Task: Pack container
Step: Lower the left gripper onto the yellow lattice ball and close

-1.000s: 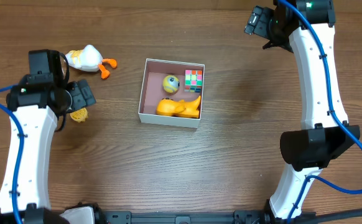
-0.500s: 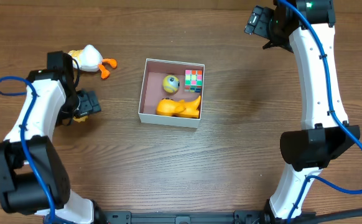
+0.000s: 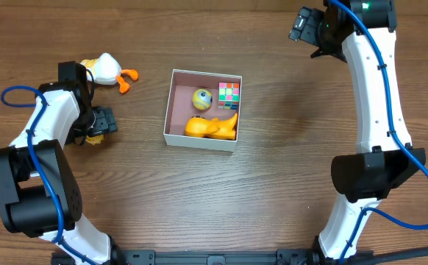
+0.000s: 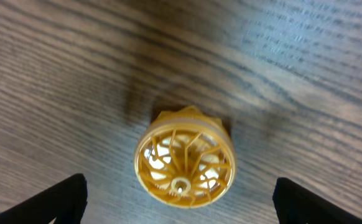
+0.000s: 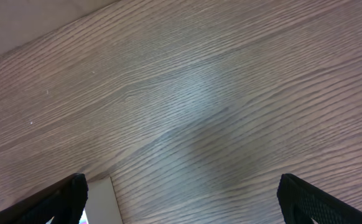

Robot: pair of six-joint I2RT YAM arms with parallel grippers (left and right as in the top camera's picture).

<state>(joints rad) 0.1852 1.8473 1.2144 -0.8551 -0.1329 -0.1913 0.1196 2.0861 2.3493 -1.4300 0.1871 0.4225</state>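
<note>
1. One container [image 3: 199, 140] is sitting near the middle of the table [image 3: 273, 191]. It is a square, shallow cardboard box with no lid, white walls and a dusty pink floor.
2. Three toys are lying inside it. A round yellow ball [image 3: 202, 98] and a multicoloured cube [image 3: 229, 93] are along the far side, and an orange plastic animal [image 3: 212, 126] is along the near wall.
3. Two toys are lying outside, well left of the box. One is a white duck [image 3: 105, 69] with orange feet. The other is a yellow wheel [image 4: 184, 157].
4. The wheel is round and hollow, made of glossy plastic. Thin spokes are running to a small hub, and it is resting flat on the wood.
5. The table is brown wood with a dark streaky grain.
6. The left gripper [image 4: 181, 202] is hanging right over the wheel with its jaws spread wide. One black fingertip is showing on each side of the wheel. Neither is touching it, and the gripper is holding nothing.
7. The right gripper [image 5: 184, 202] is hanging over bare wood at the far right, well away from the box. Its jaws are spread wide too and gripping nothing. In the right wrist view, a white corner of the box is showing at the lower left.
</note>
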